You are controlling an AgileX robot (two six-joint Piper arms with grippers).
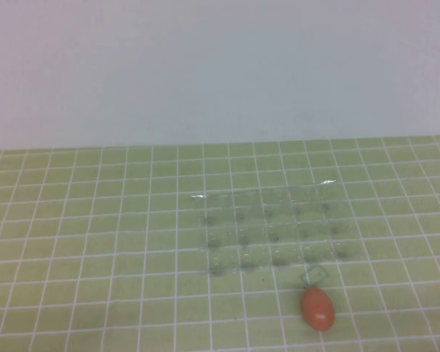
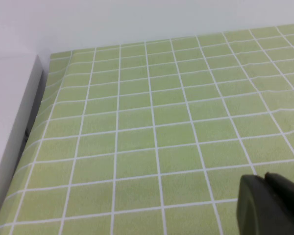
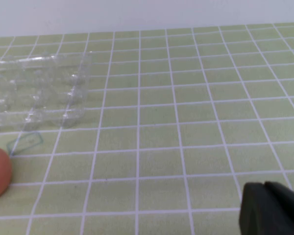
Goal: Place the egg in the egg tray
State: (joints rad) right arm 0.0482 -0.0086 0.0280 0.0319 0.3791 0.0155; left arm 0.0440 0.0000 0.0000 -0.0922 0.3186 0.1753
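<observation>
Nothing is gripped yet: the egg [image 1: 317, 307] lies just beside the egg tray [image 1: 273, 224]. A reach by the right gripper [image 3: 272, 208] is called for; the left gripper [image 2: 269, 205] sits apart. Both claws are closed.

Green white-gridded tabletop [image 1: 95, 220] against a plain pale wall [image 1: 220, 66].

No text, label, brand, number or sign can be read anywhere: none on the small orange-brown oval egg [image 1: 317, 307], the clear plastic egg tray [image 1: 273, 229], or the green-checked bench [image 1: 95, 242].
</observation>
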